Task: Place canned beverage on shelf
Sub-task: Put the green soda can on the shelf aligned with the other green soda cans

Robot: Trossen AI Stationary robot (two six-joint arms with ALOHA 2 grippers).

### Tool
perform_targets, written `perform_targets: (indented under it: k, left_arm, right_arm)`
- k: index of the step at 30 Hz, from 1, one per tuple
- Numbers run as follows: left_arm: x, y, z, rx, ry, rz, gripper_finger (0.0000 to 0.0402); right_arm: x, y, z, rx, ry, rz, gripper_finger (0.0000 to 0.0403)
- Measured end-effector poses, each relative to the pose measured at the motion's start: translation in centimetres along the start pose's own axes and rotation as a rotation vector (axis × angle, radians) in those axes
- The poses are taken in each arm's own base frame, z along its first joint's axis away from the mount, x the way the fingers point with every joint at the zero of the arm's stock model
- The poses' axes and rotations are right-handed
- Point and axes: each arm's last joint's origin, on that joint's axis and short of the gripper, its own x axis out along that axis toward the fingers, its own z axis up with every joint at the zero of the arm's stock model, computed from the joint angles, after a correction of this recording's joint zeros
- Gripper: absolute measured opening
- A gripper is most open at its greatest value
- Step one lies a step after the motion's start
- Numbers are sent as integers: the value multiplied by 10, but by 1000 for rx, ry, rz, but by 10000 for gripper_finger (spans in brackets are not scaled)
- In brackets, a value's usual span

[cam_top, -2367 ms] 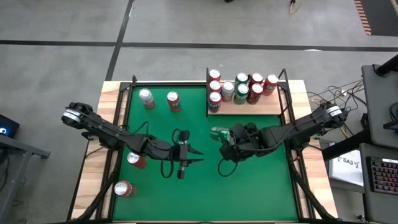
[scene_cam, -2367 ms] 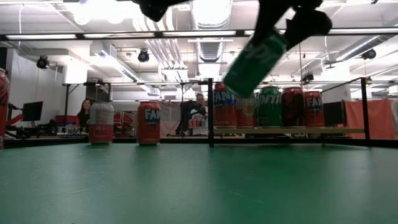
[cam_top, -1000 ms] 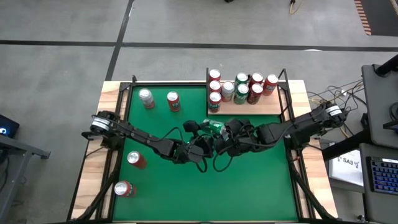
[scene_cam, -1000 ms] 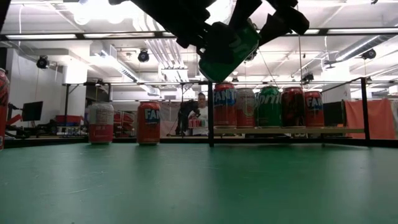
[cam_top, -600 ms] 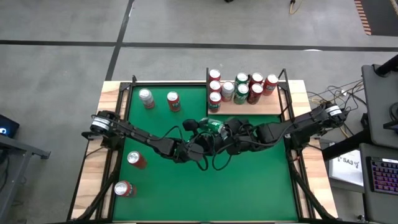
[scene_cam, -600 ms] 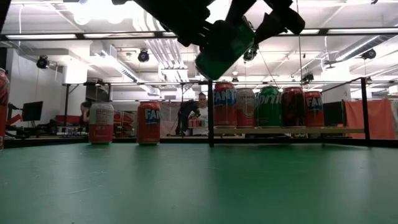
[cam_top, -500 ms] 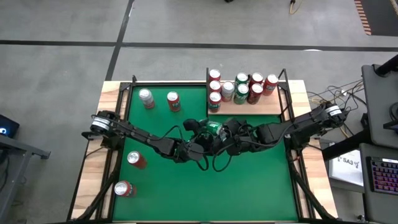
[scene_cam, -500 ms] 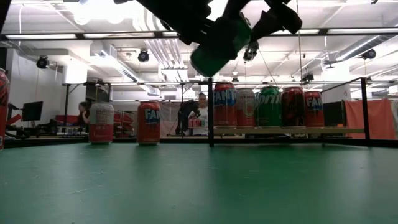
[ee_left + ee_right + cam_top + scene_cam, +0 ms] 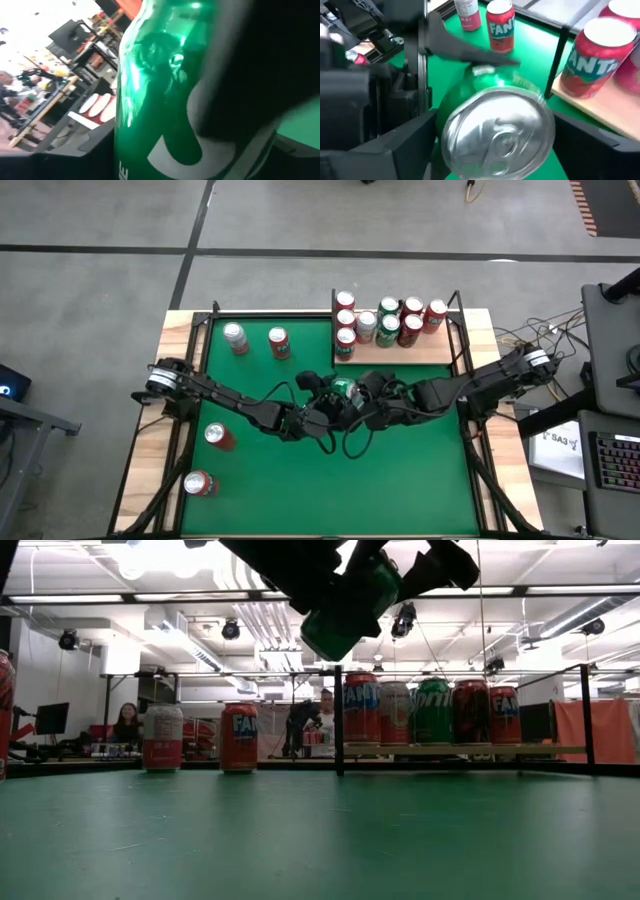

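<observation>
A green can (image 9: 343, 388) hangs tilted high above the green tabletop, in the middle, between my two grippers; it also shows in the low view (image 9: 350, 600). My left gripper (image 9: 325, 400) reaches in from the table's left and is shut on the can (image 9: 160, 100). My right gripper (image 9: 362, 394) comes from the right; its open fingers stand close on either side of the can's silver top end (image 9: 495, 135). The pale wooden shelf (image 9: 420, 352) at the far right carries several upright cans. My left gripper pinches the can's green side wall (image 9: 165, 75) between its two fingers, away from the top end. One finger (image 9: 470, 52) lies across the can's body. The fingers come roughly level from the table's left. The can is lifted clear and tilted.
Two cans (image 9: 235, 337) (image 9: 279, 342) stand at the far left of the table, and two more (image 9: 218, 436) (image 9: 199, 483) near its left edge. The shelf's black rods (image 9: 338, 720) rise beside its cans. People sit in the room behind (image 9: 128, 725).
The green can has risen a little between the two grippers and stays tilted, clear of the table. My left arm has moved across to the can; my right arm has kept nearly in place over the table's middle.
</observation>
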Motion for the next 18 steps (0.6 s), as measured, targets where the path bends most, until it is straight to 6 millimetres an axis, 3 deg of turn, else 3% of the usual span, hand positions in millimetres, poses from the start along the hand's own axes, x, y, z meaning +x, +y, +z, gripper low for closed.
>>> perform_targets:
  k: [6, 12, 18]
  left_arm:
    - [-3, 1, -1, -5, -17, -88, 289]
    - [-19, 21, -3, -119, -87, -208, 289]
    - [-52, 40, -8, -297, -305, -385, 288]
  right_arm:
    - [-14, -2, 6, -63, -17, 31, 376]
    - [-52, -4, 12, -238, -71, 120, 379]
    - [-81, 0, -11, -410, -177, 128, 380]
